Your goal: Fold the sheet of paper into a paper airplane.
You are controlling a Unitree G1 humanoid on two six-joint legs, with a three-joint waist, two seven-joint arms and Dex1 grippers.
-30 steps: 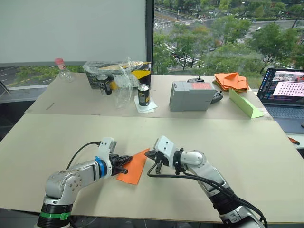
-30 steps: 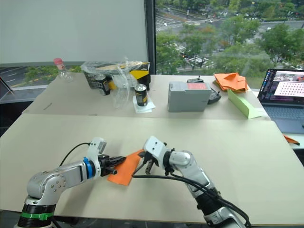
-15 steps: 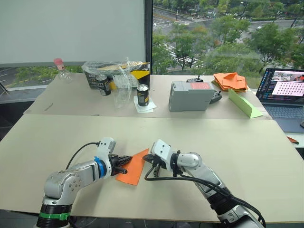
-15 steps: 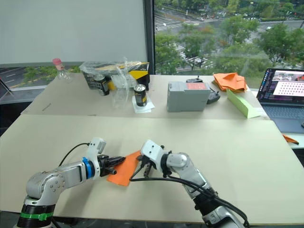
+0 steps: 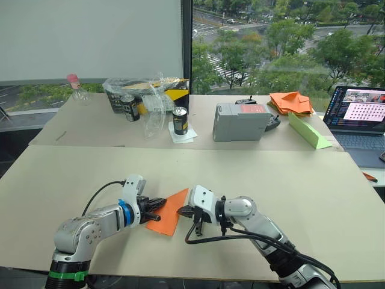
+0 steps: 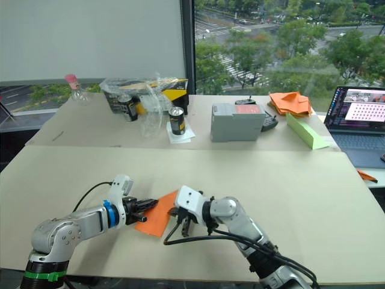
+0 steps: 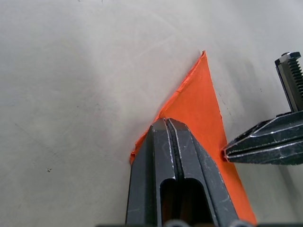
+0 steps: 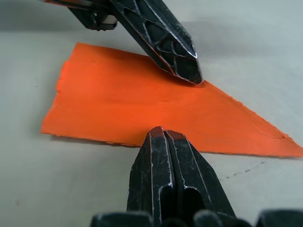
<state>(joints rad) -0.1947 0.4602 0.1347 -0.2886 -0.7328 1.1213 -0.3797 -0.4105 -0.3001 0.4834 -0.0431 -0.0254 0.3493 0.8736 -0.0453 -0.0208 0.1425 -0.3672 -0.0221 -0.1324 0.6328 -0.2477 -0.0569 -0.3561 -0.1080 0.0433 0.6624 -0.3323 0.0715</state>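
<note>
Bright-orange sheet of paper (image 5: 168, 211) on a pale beige table (image 5: 313, 186), black fingers (image 8: 163, 38) pressing it.

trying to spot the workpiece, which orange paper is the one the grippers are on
The flat pointed sheet of paper on the near table, between the left gripper and right gripper. The other orange paper is a heap on the far table by the laptop.

Head stereo pair looks forward and down over the tabletop (image 5: 313, 180) toward the windows — both eyes share it. Wrist cameras sit close, facing along each claw, sharing the sheet of paper (image 8: 142, 109).
</note>
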